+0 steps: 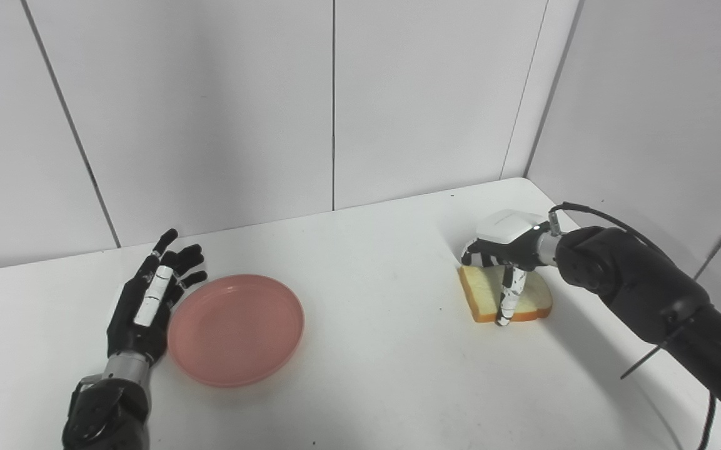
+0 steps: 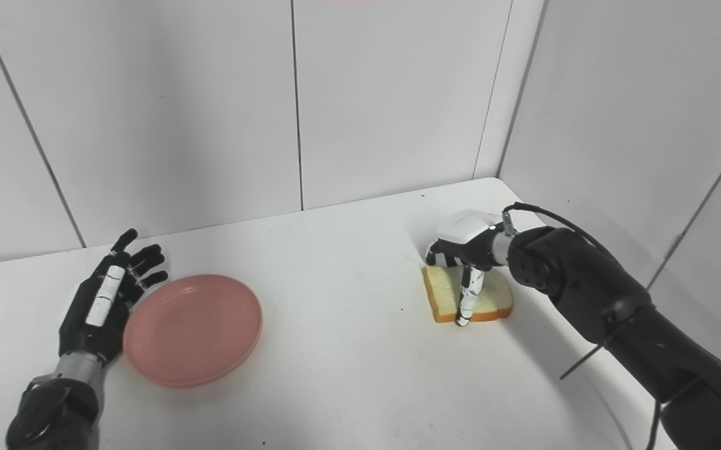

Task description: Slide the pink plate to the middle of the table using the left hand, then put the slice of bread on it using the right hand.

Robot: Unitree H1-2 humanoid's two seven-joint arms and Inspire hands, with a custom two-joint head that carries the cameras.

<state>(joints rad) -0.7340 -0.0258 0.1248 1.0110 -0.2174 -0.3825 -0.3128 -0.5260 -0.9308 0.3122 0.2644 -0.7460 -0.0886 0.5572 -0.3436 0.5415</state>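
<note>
The pink plate [image 1: 236,329] lies empty on the white table, left of the middle. My left hand [image 1: 147,301] is open, fingers spread and pointing away, its side resting against the plate's left rim. The slice of bread [image 1: 532,301] lies flat on the table at the right. My right hand [image 1: 508,245] is over it, fingers curled down at its far edge and the thumb [image 1: 506,306] pressed down against its near edge, so the hand is closed on the slice. The bread also shows in the right eye view [image 2: 440,292].
The white table [image 1: 373,350] is boxed in by white wall panels behind and on the right, with the corner just beyond the bread. A black cable [image 1: 591,215] loops off my right wrist.
</note>
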